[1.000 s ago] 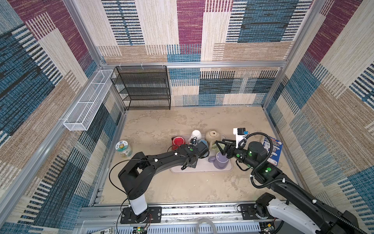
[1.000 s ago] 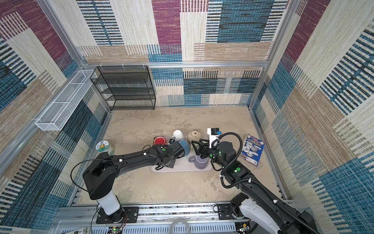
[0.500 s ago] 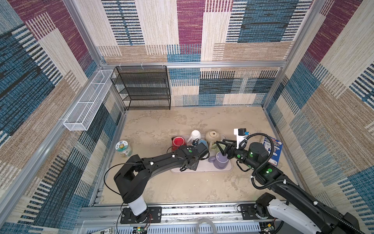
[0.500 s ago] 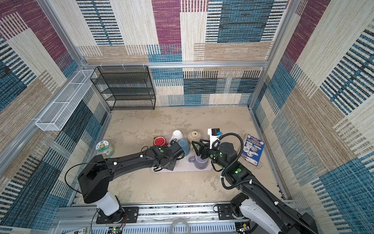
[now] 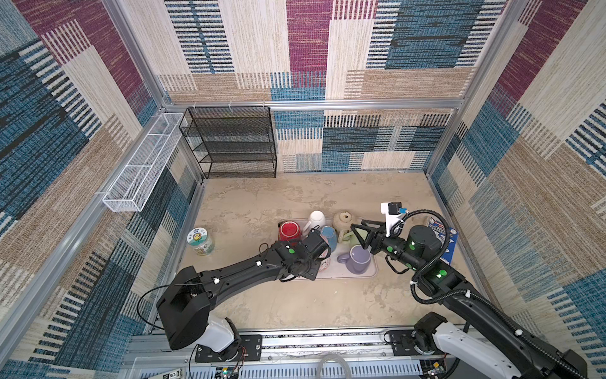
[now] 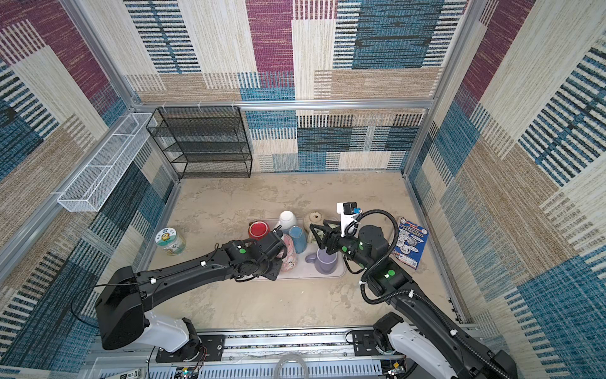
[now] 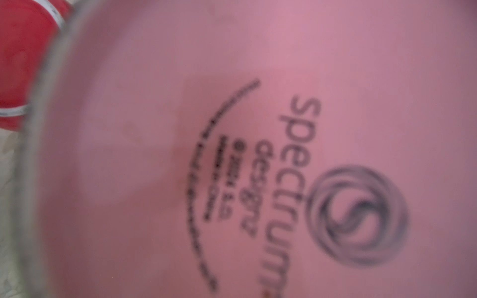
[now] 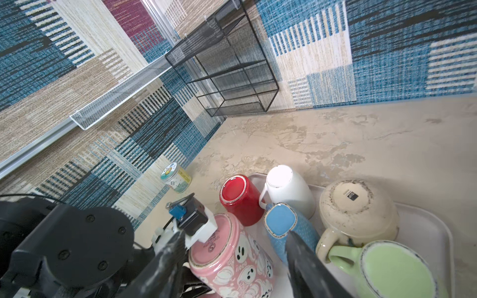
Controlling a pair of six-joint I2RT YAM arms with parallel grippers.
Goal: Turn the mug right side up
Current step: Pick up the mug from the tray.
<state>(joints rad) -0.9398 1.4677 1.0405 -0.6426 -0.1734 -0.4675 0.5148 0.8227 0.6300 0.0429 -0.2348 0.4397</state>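
The pink mug (image 8: 229, 255) with white ghost figures stands tilted over the tray (image 8: 428, 232), base up and mouth down; both top views show it (image 5: 324, 262) (image 6: 290, 254). Its printed base (image 7: 232, 129) fills the left wrist view. My left gripper (image 6: 273, 262) is under its wrist at the mug's lower side, shut on the mug; the gripped part is hidden. My right gripper (image 8: 235, 232) (image 5: 358, 235) hangs open just right of the pink mug, its fingers either side of it in the right wrist view, touching nothing.
On the tray stand upside-down purple, red (image 5: 289, 229), white (image 5: 316, 219), blue (image 5: 329, 237), beige (image 5: 344, 220) and green (image 8: 395, 268) mugs. A jar (image 5: 200, 241) stands left, a booklet (image 5: 447, 239) right, a black rack (image 5: 232, 144) at the back.
My left arm has swung its elbow and drawn its wrist slightly toward the front with the pink mug in it. The right arm has moved up a little.
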